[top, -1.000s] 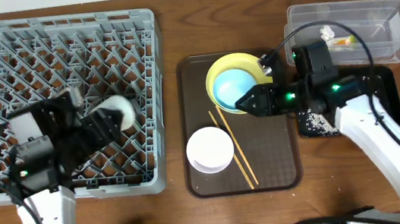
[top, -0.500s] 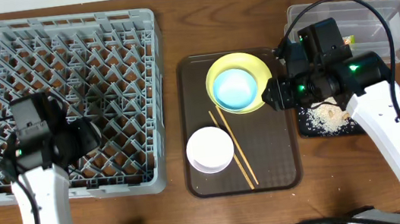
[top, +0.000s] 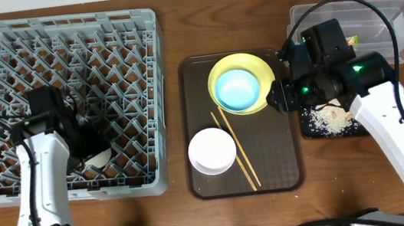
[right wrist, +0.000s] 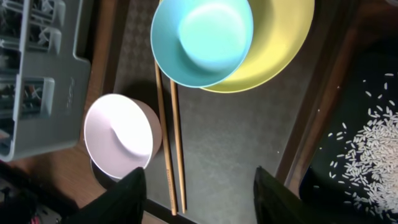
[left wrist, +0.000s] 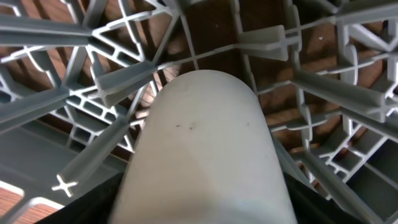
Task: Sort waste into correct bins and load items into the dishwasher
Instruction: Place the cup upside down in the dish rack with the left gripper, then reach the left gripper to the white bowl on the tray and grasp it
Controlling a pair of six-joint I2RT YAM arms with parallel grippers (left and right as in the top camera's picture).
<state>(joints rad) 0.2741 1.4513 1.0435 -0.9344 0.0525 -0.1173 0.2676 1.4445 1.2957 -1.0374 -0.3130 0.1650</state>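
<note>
One smooth white cup (left wrist: 205, 143) in rack (left wrist: 348, 93); left end effector (left wrist: 202, 210) unclear, right end effector (right wrist: 206, 193) spread, empty.

The overhead camera looks straight down on the worktop (top: 214, 19) from well above and takes in the whole scene: grey rack (top: 23, 42) at 9 o'clock, brown tray (top: 277, 158) at centre, black tray (top: 306, 133) at 3 o'clock. The left wrist camera points down into the rack's lattice from very close. The white cup (left wrist: 205, 149) fills the lower middle of its frame, and the overhead view shows the same cup small at 8 o'clock. The right wrist camera faces down from moderate height over the brown tray, turned much as the overhead view is. It shares with that view the blue bowl (right wrist: 202, 40), yellow plate (right wrist: 280, 50), white bowl (right wrist: 121, 137), chopsticks (right wrist: 171, 143) and rice (right wrist: 373, 149).
</note>
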